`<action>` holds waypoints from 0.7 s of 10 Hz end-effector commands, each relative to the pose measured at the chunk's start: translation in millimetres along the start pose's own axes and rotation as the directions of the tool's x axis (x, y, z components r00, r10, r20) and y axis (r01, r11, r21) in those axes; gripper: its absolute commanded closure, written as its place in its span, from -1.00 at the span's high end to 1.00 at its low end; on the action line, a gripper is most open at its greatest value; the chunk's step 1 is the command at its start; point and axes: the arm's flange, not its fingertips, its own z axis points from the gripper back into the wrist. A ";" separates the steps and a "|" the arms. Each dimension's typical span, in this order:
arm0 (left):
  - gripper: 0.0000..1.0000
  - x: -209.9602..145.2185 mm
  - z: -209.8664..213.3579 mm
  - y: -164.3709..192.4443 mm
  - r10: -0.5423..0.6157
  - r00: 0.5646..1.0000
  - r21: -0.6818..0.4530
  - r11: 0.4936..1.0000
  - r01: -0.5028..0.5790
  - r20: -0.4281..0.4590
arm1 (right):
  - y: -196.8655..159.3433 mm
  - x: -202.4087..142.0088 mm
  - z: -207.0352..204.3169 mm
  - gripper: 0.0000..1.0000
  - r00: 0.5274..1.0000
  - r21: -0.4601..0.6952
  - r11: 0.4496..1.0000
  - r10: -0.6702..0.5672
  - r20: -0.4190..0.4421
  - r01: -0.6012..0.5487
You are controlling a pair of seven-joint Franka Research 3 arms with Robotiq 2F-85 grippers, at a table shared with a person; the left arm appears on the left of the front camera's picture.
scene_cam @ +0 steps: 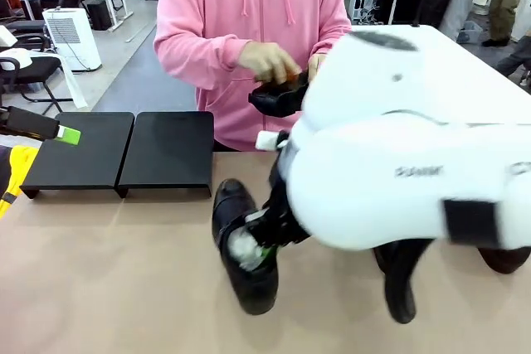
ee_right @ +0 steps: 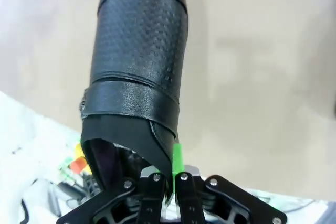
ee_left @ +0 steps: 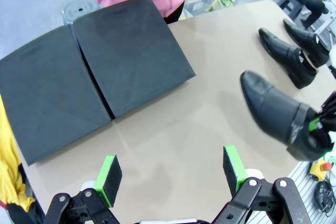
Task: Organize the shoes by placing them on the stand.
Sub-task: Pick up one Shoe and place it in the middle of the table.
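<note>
Looming closest is the white bulk of the right arm (scene_cam: 398, 163), and below it the right gripper (ee_right: 173, 162) is clamped on the side rim of a black shoe (scene_cam: 228, 213) – one finger inside the opening, the other outside, the leather pinched between the green pads. That shoe sits on the robot's side of the stand (scene_cam: 124, 151), just off its right-hand front corner, toe pointing towards the stand; whether its sole rests fully on the tan table (scene_cam: 124, 288) I cannot tell. The stand's two black platforms lie side by side, touching, at the table's far left edge. The left gripper (ee_left: 172, 170) hovers over the table on the near side of the stand, jaws wide apart and holding nothing. Two more shoes (ee_left: 286, 53) (ee_left: 307, 40) lie next to each other on the table, well to the right of the stand. Behind the stand's right end a person in a pink hoodie holds another black shoe (scene_cam: 278, 99) in both hands (scene_cam: 270, 62) at chest height – above the table's far edge. Something yellow (scene_cam: 17, 167) hangs just left of the stand.
</note>
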 end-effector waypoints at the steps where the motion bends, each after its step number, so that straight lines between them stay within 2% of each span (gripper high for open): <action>1: 1.00 -0.6 0.9 1.7 -0.012 1.000 -0.003 1.000 0.012 0.000 | 25.8 34.0 -27.0 -1.00 0.999 -0.020 0.999 -0.044 0.014 0.044; 4: 1.00 -0.6 0.9 1.7 -0.012 1.000 -0.003 1.000 0.012 0.000 | 61.2 46.0 -58.7 -1.00 0.998 -0.014 1.000 -0.023 0.056 0.023; 6: 1.00 -0.6 0.9 1.7 -0.012 1.000 -0.003 1.000 0.012 0.000 | 59.4 52.1 -79.9 -1.00 0.999 -0.010 0.999 -0.048 -0.003 0.048; 7: 1.00 -0.6 0.9 1.7 -0.012 1.000 -0.003 1.000 0.012 0.000 | 57.1 54.8 -89.0 -0.95 0.995 0.001 0.997 -0.074 -0.074 0.075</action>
